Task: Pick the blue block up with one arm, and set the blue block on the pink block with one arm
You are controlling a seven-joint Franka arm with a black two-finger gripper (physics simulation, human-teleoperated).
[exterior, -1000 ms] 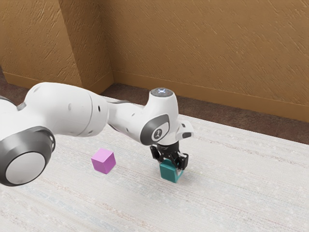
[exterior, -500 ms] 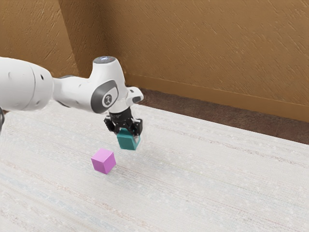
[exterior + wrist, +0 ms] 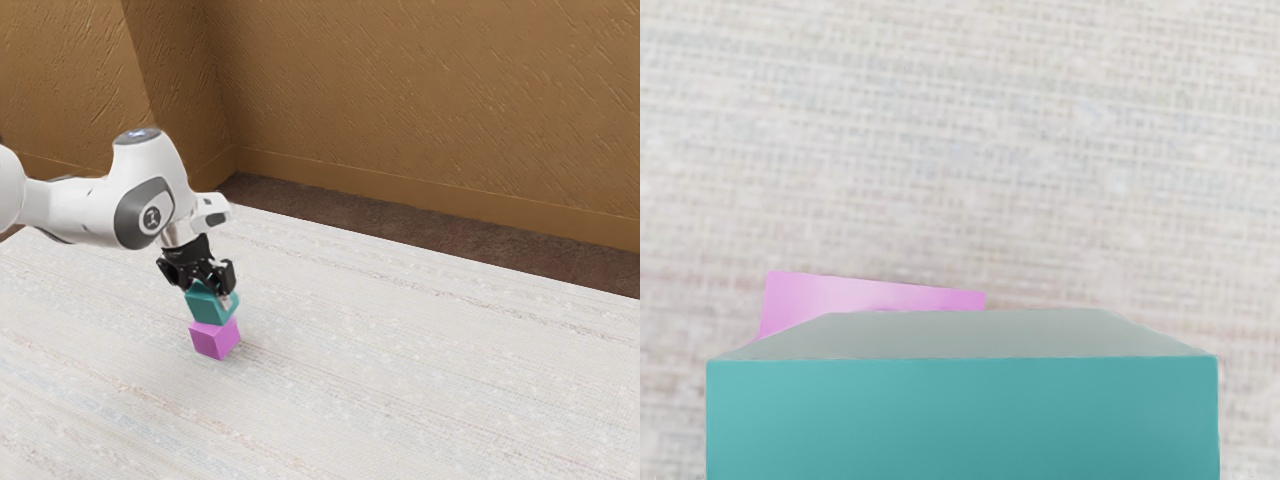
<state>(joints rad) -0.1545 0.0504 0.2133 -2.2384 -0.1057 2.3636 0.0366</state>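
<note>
On the pale worktop sits the pink block. Right above it is the blue block, slightly tilted; whether the two touch cannot be told. The black gripper clasps the blue block from two sides, fingers set a block's width apart. In the wrist view the blue block covers most of the pink block. The white arm comes in from the exterior view's left, with the brown wall beyond.

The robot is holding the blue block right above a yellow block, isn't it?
No, the block underneath is a pink block, not a yellow one. The exterior view shows the blue block held right above it.
</note>
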